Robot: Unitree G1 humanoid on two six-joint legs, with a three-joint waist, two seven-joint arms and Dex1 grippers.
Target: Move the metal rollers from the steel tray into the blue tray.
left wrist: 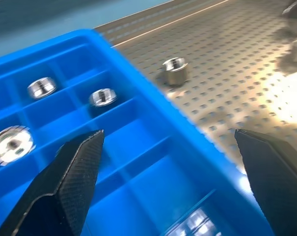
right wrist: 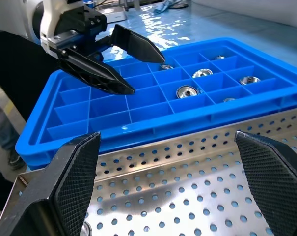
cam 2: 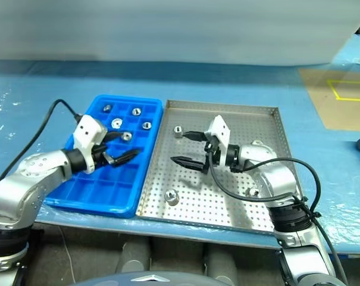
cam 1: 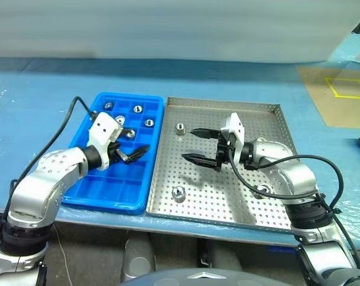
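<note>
Blue-covered table (cam 1: 37, 101), pale wall band across the top of frame, tan patch with yellow tape lines (cam 1: 346, 89) upper right.

Left gripper (cam 1: 131, 144): fingers spread, empty, hovering over the middle of the blue tray (cam 1: 96, 187), tips aimed toward frame right. Its black cable (cam 1: 63, 122) loops over the tray's left edge.

Right gripper (cam 1: 194, 145): fingers wide apart, empty, over the centre of the steel tray (cam 1: 227, 202), tips aimed toward frame left.

Blue tray sits centre-left, long axis running up-frame, its right rim just beside the steel tray's left rim.

Metal rollers: several in the blue tray's upper compartments (cam 1: 138, 109), lying hole-up. In the steel tray, one upper left (cam 1: 180, 127), one lower left (cam 1: 178, 193), both upright with holes facing up; another (cam 1: 263, 189) partly hidden behind the right arm.
</note>
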